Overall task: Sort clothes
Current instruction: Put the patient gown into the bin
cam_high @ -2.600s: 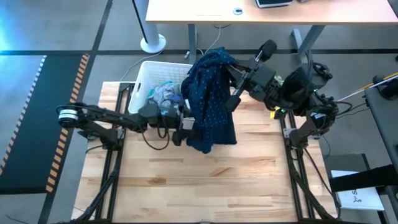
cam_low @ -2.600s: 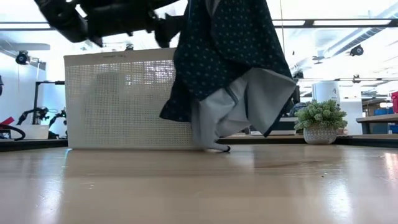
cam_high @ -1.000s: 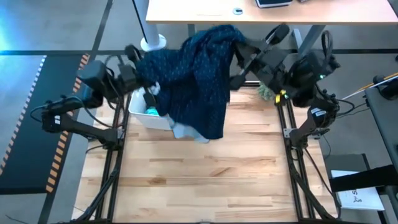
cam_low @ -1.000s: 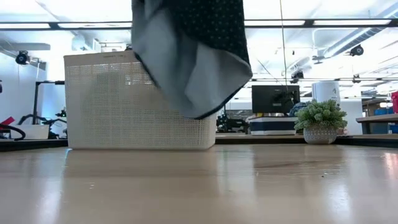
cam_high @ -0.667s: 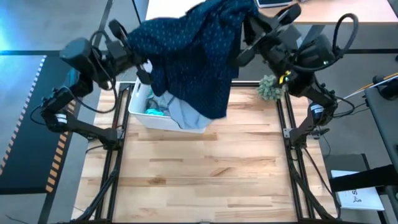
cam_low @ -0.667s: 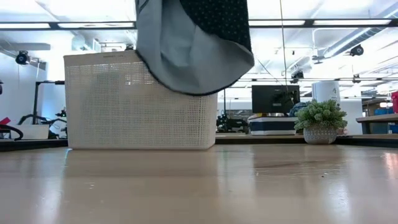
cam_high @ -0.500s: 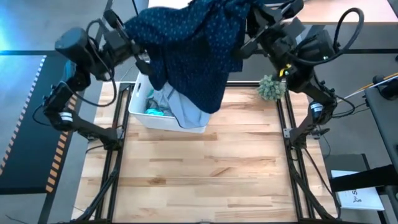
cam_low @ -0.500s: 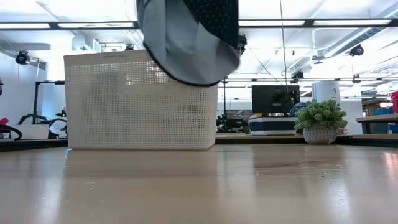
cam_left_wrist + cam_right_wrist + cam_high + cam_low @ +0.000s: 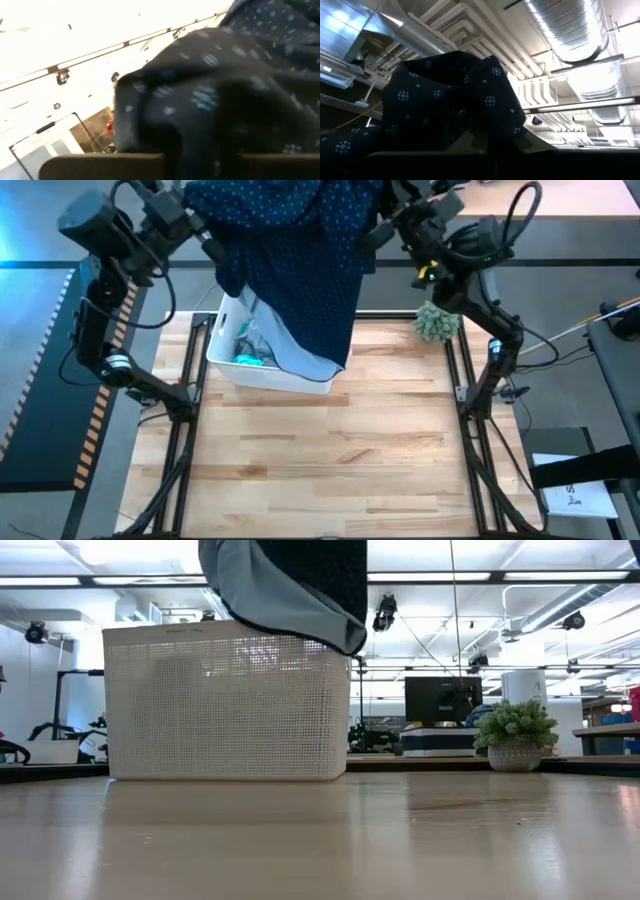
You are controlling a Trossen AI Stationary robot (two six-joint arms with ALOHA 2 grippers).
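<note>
- The table (image 9: 330,470) is pale wood, bare across its near half, with the arms' frames at its left and right edges.
- The navy garment (image 9: 300,255), dotted and with a grey inner side, hangs spread between the two raised arms, high over the table's far end. Its lower hem drapes across the basket's right part in the high view; in the low view the hem (image 9: 290,590) hangs at the basket's top edge.
- The basket (image 9: 225,340), white and perforated, stands at the table's far left. Inside lie more clothes (image 9: 250,345), pale and teal, partly hidden by the hanging cloth.
- The left gripper (image 9: 205,225) is lifted high over the far-left corner, clenched on the garment's left upper edge; its wrist view shows dotted cloth (image 9: 225,90) bunched right at the fingers.
- The right gripper (image 9: 385,220) is lifted high at the far right, clenched on the garment's right upper edge; dotted cloth (image 9: 445,105) fills its wrist view just above the fingers.
- The plant (image 9: 437,320), small and fuzzy green in a pot, sits at the table's far-right edge, apart from the cloth.
</note>
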